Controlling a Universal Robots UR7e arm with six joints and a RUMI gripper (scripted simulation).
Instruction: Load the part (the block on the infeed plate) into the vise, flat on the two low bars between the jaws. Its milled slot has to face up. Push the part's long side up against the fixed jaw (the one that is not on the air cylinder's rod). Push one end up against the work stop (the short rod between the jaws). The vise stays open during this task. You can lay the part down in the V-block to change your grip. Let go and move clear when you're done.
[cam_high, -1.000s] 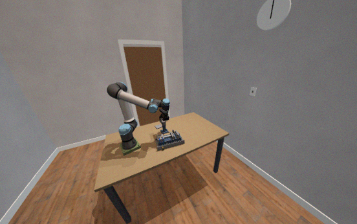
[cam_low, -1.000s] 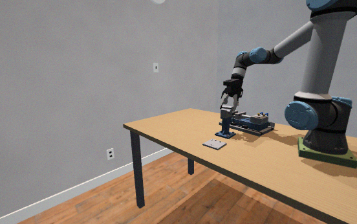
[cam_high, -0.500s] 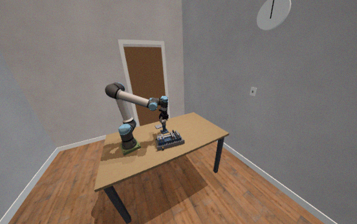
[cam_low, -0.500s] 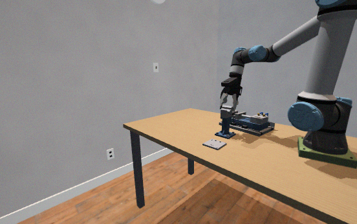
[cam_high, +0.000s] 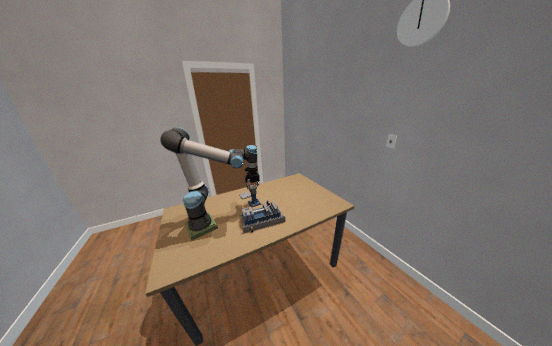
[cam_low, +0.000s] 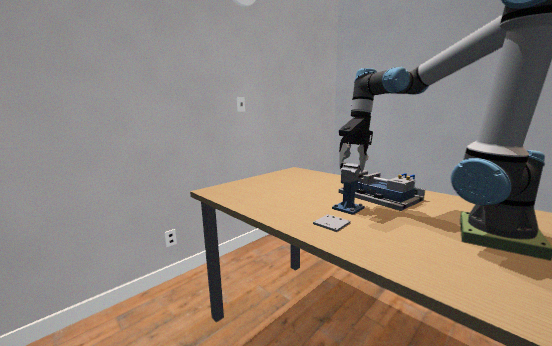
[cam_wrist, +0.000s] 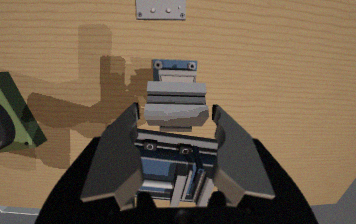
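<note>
My jaws stand partly spread at the end of my gripper (cam_high: 252, 187) (cam_low: 353, 166) (cam_wrist: 176, 111), one on each side of the block (cam_low: 351, 171) (cam_wrist: 176, 111), with a gap showing at both its ends in the wrist view. They pinch nothing. The block lies across the top of the blue stand (cam_high: 254, 198) (cam_low: 348, 195) (cam_wrist: 175, 64), in its V-shaped holder, its long groove showing to my wrist camera. From the wide room view I can't make the block out.

Just beside the stand is the vise (cam_high: 261, 216) (cam_low: 387, 191) (cam_wrist: 162, 167), its low bed, rods and upright plates crowding the space on that side of me. On the stand's other side the small gray plate (cam_high: 245, 196) (cam_low: 331, 223) (cam_wrist: 160, 9) lies flat on the counter (cam_high: 310, 200) (cam_low: 270, 200) (cam_wrist: 280, 75), apart from the stand. My arm's green base (cam_high: 212, 229) (cam_low: 468, 238) (cam_wrist: 37, 135) sits well apart from the stand, and my shadow falls across the wood between.

Over the last second, my wrist (cam_high: 251, 154) (cam_low: 363, 85) has risen, bringing my hand (cam_high: 253, 187) (cam_low: 353, 167) (cam_wrist: 176, 104) into a more upright, less slanted pose.
</note>
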